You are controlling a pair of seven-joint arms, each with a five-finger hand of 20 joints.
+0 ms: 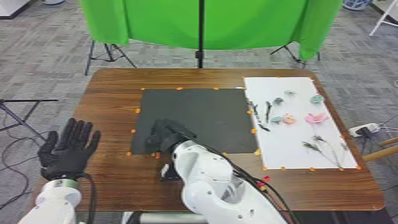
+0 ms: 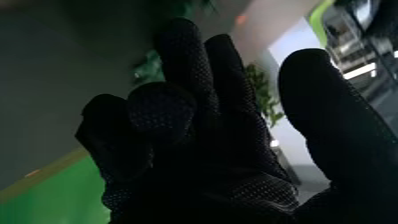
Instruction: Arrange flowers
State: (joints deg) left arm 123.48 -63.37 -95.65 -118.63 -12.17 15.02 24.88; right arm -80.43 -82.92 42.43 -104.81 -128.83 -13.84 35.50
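Observation:
In the head view, the right hand (image 1: 167,135) is over the left part of the dark mat (image 1: 213,117). The right wrist view shows that hand (image 2: 222,145) open, its fingers loosely bent and the thumb apart, with green leaves (image 2: 261,92) beyond the gap; contact cannot be told. My left hand (image 1: 67,152) is held open left of the mat, fingers straight. On the white sheet (image 1: 289,155) are a pink flower (image 1: 316,118), a peach flower (image 1: 289,119), a teal flower (image 1: 317,99), dark twigs (image 1: 268,111) and green sprigs (image 1: 311,146).
Orange marks dot the edges of mat and sheet on the brown table (image 1: 115,105). A small dark and white object (image 1: 169,172) is near the right wrist. Small red things (image 1: 265,179) lie beside the right arm. A green cloth (image 1: 258,25) hangs behind the table.

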